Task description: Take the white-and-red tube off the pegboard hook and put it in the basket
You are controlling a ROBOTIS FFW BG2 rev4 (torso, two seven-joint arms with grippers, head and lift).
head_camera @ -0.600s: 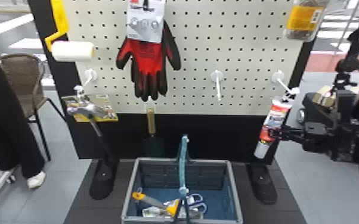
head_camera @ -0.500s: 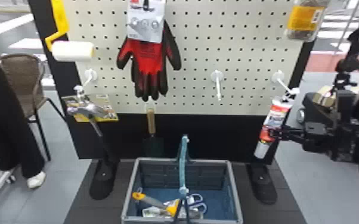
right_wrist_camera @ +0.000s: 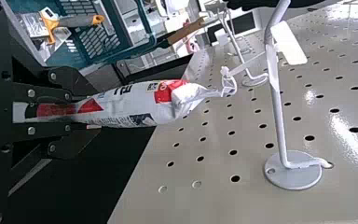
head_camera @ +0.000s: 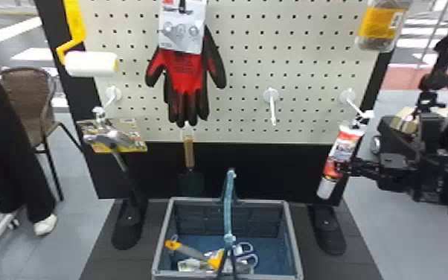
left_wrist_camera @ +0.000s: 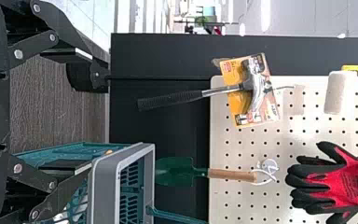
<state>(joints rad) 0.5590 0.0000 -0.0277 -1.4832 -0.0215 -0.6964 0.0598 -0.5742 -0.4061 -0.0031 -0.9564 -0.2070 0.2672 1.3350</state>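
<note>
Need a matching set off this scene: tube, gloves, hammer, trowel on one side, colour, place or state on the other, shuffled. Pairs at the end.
Column 1
1. tube
2. gloves
3. hammer
4. trowel

Column 2
A. head in front of a yellow card
B. green blade, wooden handle
C. gripped by the right gripper
D. red and black

Pairs: 1-C, 2-D, 3-A, 4-B
</note>
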